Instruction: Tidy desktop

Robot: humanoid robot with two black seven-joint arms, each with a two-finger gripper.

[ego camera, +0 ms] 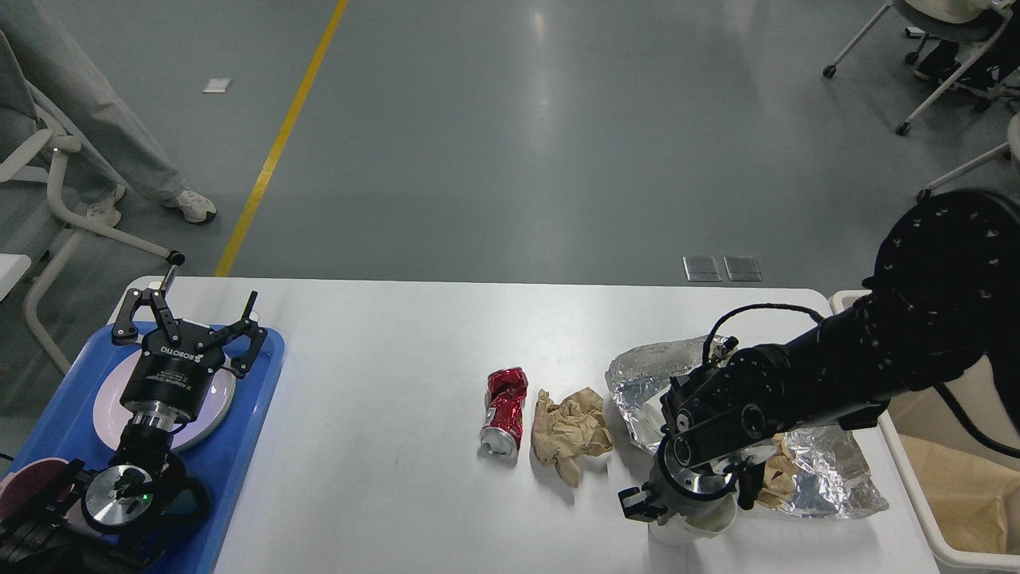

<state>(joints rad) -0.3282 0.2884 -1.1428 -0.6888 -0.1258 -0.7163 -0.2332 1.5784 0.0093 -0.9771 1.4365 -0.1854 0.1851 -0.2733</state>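
The white desktop (382,399) holds litter at its right half: a crushed red can (504,412), a crumpled brown paper (570,430), crinkled silver foil (837,470) with another brown paper wad (771,478) on it, and a white cup (693,528) at the front edge. My right gripper (689,506) points down over the cup, with one finger against each side of it. My left gripper (195,307) is open and empty above the blue tray (239,446) at the left.
A pale plate (107,406) and a dark red dish (28,486) lie in the blue tray. A beige bin (900,470) with a paper liner stands off the desktop's right edge. A person and chairs are on the floor at far left and far right.
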